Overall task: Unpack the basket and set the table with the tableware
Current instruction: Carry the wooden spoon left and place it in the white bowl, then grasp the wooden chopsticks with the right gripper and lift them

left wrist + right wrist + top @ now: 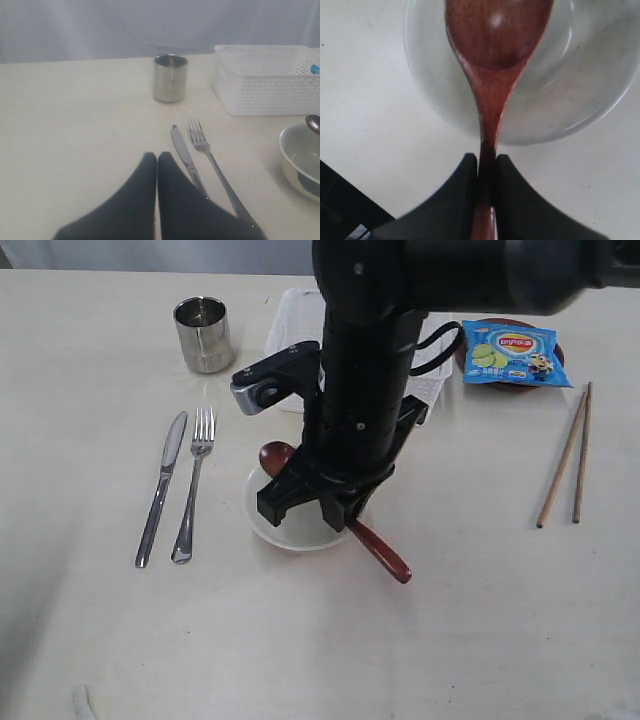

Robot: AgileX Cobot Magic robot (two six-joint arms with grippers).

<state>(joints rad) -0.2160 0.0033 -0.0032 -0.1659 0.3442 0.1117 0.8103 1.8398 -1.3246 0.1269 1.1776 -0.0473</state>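
**Right wrist view: you are pinching the spoon over the bowl**

Your right gripper (486,167) is holding the dark red-brown spoon (495,45) by its thin handle. Its two black fingers (520,200) are pressing on the handle from both sides, with only the handle between them. The round end of the spoon is hanging over the pale bowl (590,85). The handle is sticking out past the bowl's rim. You cannot tell if the spoon is touching the rim.

In the exterior view, the bowl is sitting near the middle of the cream table (480,630). Your right arm is reaching down over it and hiding most of it. The white basket (290,325) is sitting behind the bowl, apart from it. The shiny cup (203,333) is standing upright to the left of the basket. The knife (163,485) and fork (194,480) are lying side by side to the left of the bowl, not touching it. The two chopsticks (566,453) are lying close together far to the right, well apart from the bowl. The blue snack packet (515,353) is lying on the small brown plate (510,388), just right of the basket.

In the left wrist view, your left gripper (157,157) is hanging over the table beside the knife. Its fingers are pressing together with nothing between them.
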